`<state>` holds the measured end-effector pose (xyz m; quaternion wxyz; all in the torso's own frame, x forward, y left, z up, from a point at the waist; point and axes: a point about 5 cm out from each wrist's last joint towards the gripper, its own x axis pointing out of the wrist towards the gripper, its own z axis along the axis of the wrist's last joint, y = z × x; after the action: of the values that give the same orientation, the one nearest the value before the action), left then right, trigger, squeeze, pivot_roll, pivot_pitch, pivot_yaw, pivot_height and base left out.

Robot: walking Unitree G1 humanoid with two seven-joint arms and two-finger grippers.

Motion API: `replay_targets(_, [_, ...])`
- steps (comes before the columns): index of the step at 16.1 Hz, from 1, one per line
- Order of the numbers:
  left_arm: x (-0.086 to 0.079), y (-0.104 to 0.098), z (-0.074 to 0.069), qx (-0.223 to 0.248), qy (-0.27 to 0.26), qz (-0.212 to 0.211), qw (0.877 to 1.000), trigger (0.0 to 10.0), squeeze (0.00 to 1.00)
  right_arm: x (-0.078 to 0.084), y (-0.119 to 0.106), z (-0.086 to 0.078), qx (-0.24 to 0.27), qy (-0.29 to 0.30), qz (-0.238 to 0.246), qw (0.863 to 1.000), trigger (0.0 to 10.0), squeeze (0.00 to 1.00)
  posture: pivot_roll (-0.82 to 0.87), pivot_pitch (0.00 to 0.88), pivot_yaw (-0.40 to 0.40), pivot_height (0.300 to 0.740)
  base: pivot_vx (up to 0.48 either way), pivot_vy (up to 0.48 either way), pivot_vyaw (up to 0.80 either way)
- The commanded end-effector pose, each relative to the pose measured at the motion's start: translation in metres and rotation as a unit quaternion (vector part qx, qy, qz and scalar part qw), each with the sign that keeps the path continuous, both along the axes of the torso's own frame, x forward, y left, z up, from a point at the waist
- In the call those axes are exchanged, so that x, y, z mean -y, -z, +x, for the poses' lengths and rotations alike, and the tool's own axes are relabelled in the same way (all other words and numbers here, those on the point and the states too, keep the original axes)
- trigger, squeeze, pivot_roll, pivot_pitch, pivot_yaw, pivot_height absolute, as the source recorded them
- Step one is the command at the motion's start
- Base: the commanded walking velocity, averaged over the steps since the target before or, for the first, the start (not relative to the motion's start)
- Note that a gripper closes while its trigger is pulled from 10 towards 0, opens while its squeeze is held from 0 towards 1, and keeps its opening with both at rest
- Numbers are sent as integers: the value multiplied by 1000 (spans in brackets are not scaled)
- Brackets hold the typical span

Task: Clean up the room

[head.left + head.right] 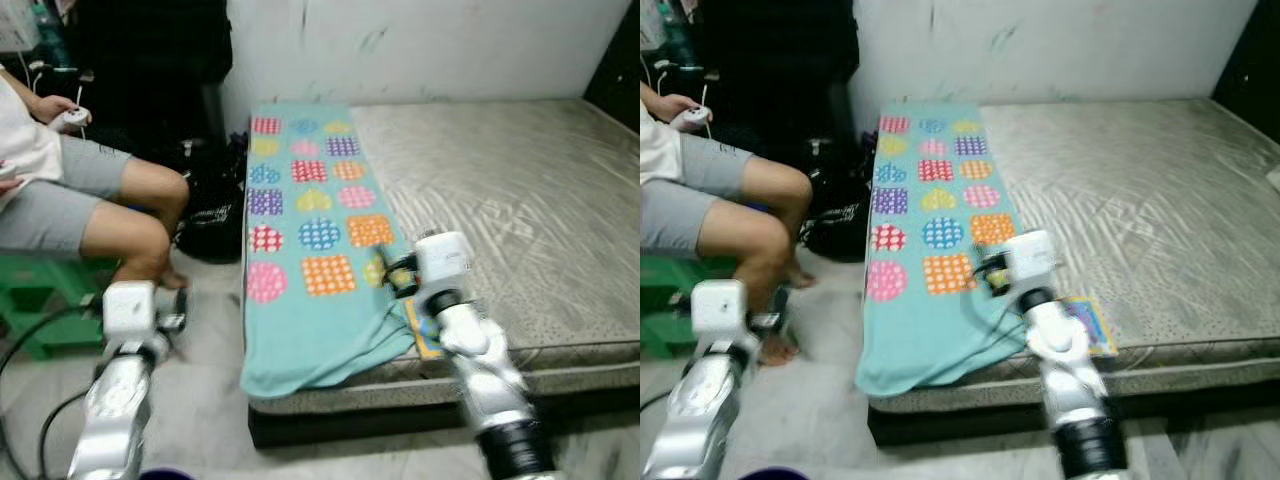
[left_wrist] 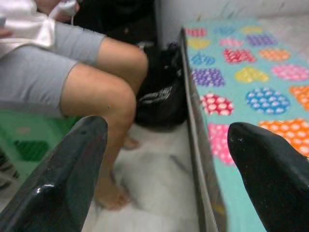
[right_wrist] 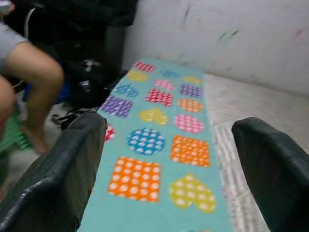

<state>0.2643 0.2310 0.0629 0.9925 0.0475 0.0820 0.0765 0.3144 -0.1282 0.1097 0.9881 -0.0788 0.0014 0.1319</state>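
Beyond the right gripper, whose fingers are spread wide, the teal blanket and bare mattress are unobstructed. Ahead of the left gripper, passage is narrowed by a seated person's legs and a black bag.

A bare grey mattress on a dark low base fills the space against the white wall; along its left edge lies a turquoise towel printed with dotted circles, squares and hearts — its near end droops over the mattress front, rumpled; just beside that end, at the front edge, a small flat colourful booklet lies on the mattress. The pale marbled floor beside the bed carries a black bag — touching the bed's side — and a green plastic stool.
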Motion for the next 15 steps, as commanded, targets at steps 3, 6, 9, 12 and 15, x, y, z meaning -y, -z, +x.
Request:
replay_targets(3, [6, -5, 9, 20, 0, 2, 1000, 10000, 0, 8, 21, -7, -46, -5, 2, 999, 10000, 0, -49, 0, -21, 740, 0, 0, 0])
replay_targets(6, [14, -2, 14, 25, 5, 1, 1000, 10000, 0, 13, 30, -10, -51, -5, -10, 999, 10000, 0, -49, 0, -19, 740, 0, 0, 175])
replay_targets(9, [1, 23, 4, -25, -12, 13, 1000, 10000, 0, 24, 50, -17, -90, 10, -12, 996, 10000, 0, -63, 0, -13, 740, 0, 0, 673])
replay_targets(12, [-4, 33, -3, -41, -24, 3, 999, 10000, 0, 33, 63, -26, -109, 24, -12, 994, 10000, 0, -78, 0, -6, 740, 0, 0, 0])
replay_targets(15, [10, 29, 6, -19, -2, -14, 1000, 10000, 0, 29, 62, -29, -99, 15, -20, 995, 10000, 0, -97, 0, 0, 740, 0, 0, 0])
